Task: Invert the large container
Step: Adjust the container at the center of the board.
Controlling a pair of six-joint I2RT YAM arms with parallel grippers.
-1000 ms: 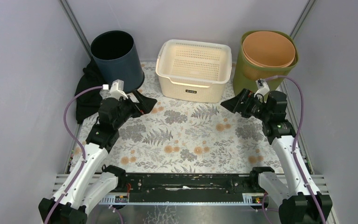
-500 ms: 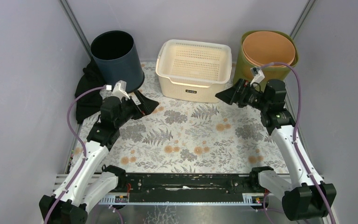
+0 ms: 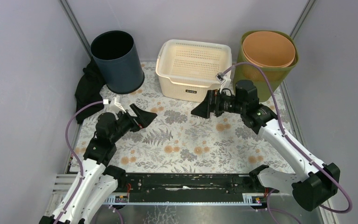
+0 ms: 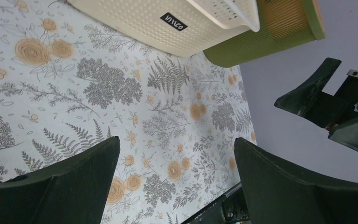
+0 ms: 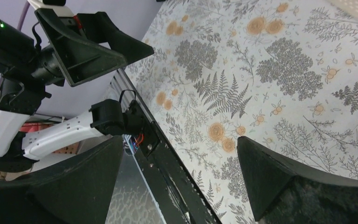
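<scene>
The large cream perforated basket (image 3: 193,65) stands upright, opening up, at the back middle of the floral mat; its front wall also shows in the left wrist view (image 4: 158,23). My left gripper (image 3: 144,116) is open and empty, hovering over the mat left of centre, well in front of the basket; its jaws stand wide apart in the left wrist view (image 4: 177,144). My right gripper (image 3: 200,111) is open and empty, pointing left, just in front of the basket's front right corner; its jaws stand wide apart in the right wrist view (image 5: 179,142). Neither touches the basket.
A dark blue round bin (image 3: 117,60) stands at the back left with a black cloth (image 3: 86,91) beside it. A green bin (image 3: 261,77) holding an orange bin (image 3: 268,49) stands at the back right. A black rail (image 3: 186,182) runs along the near edge.
My right arm has swung left from beside the green bin to in front of the basket. My left arm has drawn back toward the near side and lowered a little.
</scene>
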